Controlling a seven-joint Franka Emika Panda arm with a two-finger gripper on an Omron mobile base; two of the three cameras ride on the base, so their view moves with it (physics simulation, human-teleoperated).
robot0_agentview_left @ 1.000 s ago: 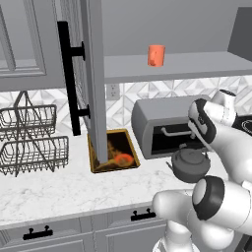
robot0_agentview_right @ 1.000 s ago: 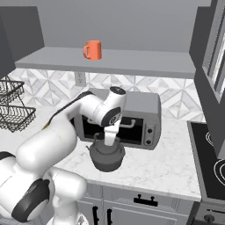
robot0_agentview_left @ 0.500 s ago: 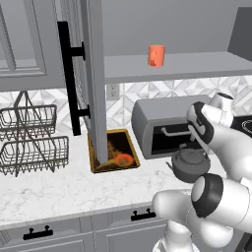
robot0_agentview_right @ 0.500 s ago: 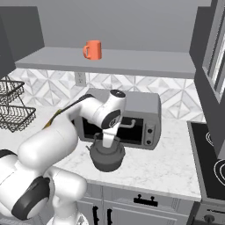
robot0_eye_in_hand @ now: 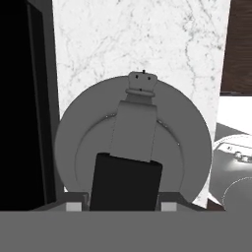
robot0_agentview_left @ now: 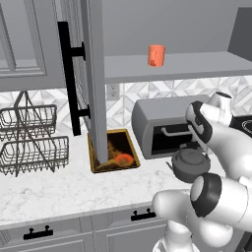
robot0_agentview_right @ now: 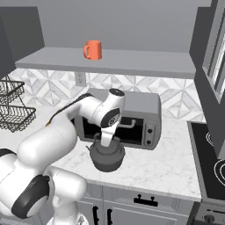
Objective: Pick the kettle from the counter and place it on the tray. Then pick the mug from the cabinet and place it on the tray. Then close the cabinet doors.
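Kettle (robot0_agentview_right: 107,156) sits lower middle of the right base view, on the surface (robot0_agentview_right: 167,162) in front of the toaster oven (robot0_agentview_right: 145,116). Pincer (robot0_agentview_right: 107,144) is right over its handle; can't tell if it's clamped. I'd lift straight up before swinging left to the tray (robot0_agentview_left: 114,151).

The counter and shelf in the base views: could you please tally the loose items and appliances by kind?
Kettle: 1
Mug: 1
Tray: 1
Toaster oven: 1
Wire baskets: 2 tiers, apparently one stand
Total: 6
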